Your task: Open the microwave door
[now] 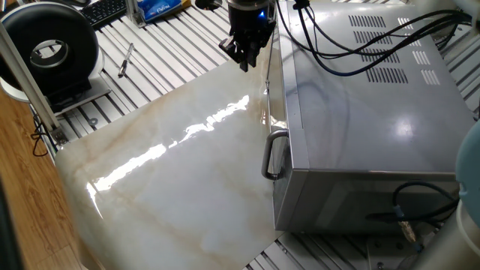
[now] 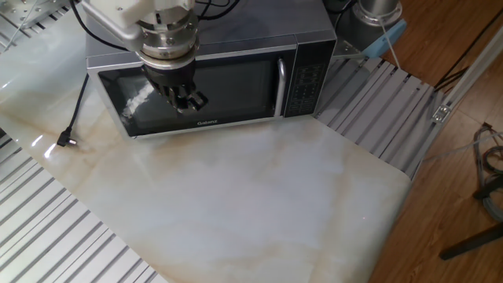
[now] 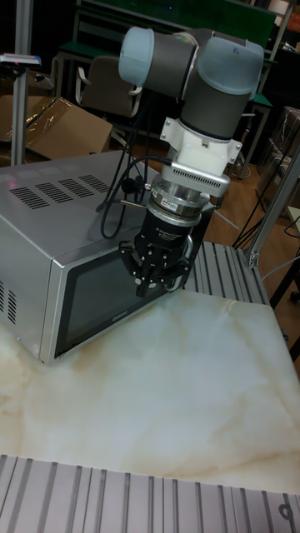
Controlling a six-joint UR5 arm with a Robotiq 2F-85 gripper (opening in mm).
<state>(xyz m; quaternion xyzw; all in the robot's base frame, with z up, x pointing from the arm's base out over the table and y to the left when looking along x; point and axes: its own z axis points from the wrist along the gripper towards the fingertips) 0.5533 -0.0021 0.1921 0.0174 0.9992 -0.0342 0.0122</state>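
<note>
The microwave (image 1: 360,112) stands on the marble-look board, its door (image 2: 236,86) closed flush with the casing. The door's curved silver bar handle (image 2: 280,86) runs beside the control panel and also shows as a handle (image 1: 271,154) in the side view. My gripper (image 2: 189,102) hangs in front of the dark window's left half, well away from the handle, fingers together with nothing between them. Seen from the side, the gripper (image 1: 245,60) is just off the door face. The tall view shows the gripper (image 3: 152,287) pointing down before the door (image 3: 92,296).
A round black ring-shaped device (image 1: 49,49) sits at the far corner, with a keyboard (image 1: 105,11) and a slim tool (image 1: 125,60) nearby. A black cable with a plug (image 2: 67,137) lies left of the microwave. Slatted aluminium table (image 2: 377,110) borders the board (image 2: 259,204).
</note>
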